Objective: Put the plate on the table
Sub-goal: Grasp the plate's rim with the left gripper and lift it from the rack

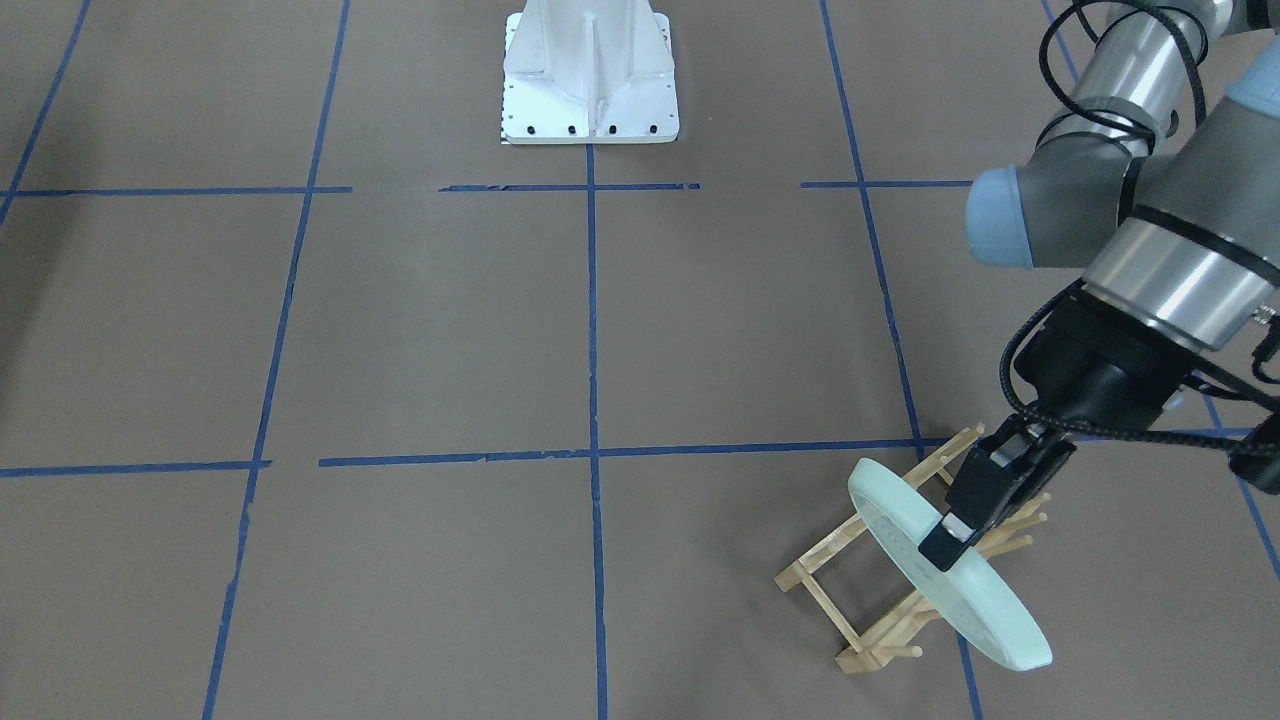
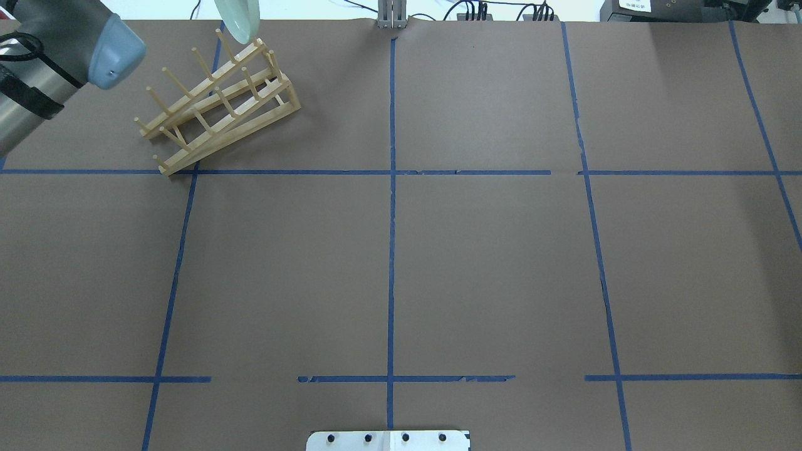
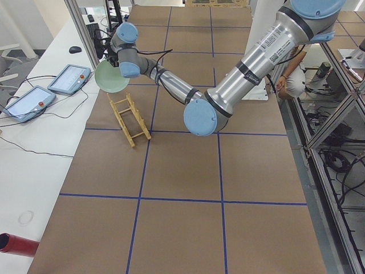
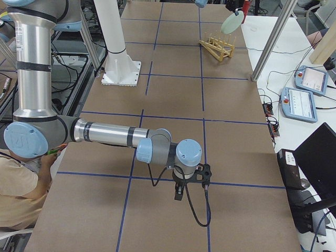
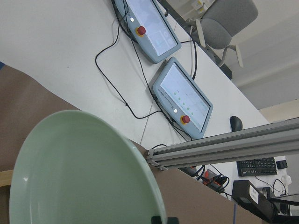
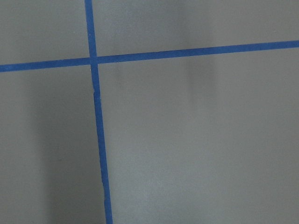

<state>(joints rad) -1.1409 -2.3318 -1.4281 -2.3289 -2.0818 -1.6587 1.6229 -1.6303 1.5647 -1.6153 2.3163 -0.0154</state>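
Observation:
The pale mint-green plate (image 1: 985, 600) stands on edge, held in the air just above the light wooden peg rack (image 1: 850, 585). My left gripper (image 1: 948, 538) is shut on the plate's upper rim, one black finger on the near face. The plate also shows in the overhead view (image 2: 241, 22), the exterior left view (image 3: 111, 77), the exterior right view (image 4: 231, 22) and the left wrist view (image 5: 79, 172). The brown table (image 1: 450, 330) with blue tape lines lies below. My right gripper (image 4: 178, 191) hangs low over the table far from the rack; it is wide open.
The white bolted pedestal base (image 1: 590, 75) stands at the robot's side of the table. Two teach pendants (image 3: 48, 91) and cables lie on the white bench beyond the table's edge near the rack (image 2: 219, 106). An aluminium frame post (image 4: 270, 39) rises near the rack.

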